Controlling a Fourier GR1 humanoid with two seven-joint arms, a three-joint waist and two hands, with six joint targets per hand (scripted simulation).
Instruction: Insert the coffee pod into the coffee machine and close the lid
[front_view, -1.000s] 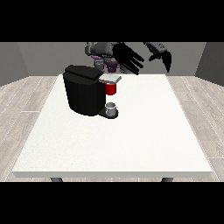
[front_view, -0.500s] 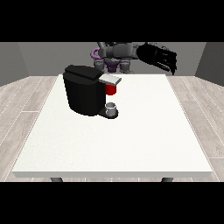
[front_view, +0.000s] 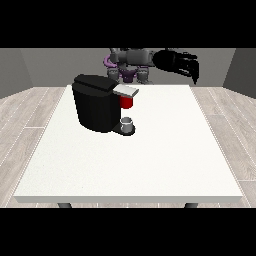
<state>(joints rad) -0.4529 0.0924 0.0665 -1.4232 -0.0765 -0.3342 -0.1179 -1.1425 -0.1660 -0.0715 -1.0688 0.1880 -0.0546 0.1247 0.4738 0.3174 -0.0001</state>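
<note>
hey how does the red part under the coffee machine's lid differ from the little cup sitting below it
The red part is bright red and sits high on the coffee machine, tucked under the grey lid. The cup is grey and stands low on the machine's base, upright with its opening upward. The red part is partly covered by the lid; the cup is in full view. Both are small and at the machine's front.

Large white counter (front_view: 165, 165), square top, thin pale edge along near side. Two dark legs under near edge, one toward each corner, only tops visible. Small grey cup (front_view: 127, 124) upright on coffee machine's base, left of centre, toward far half. Light wood-plank floor (front_view: 22, 120) on both sides of counter. Grey wall (front_view: 70, 65) behind.
</note>
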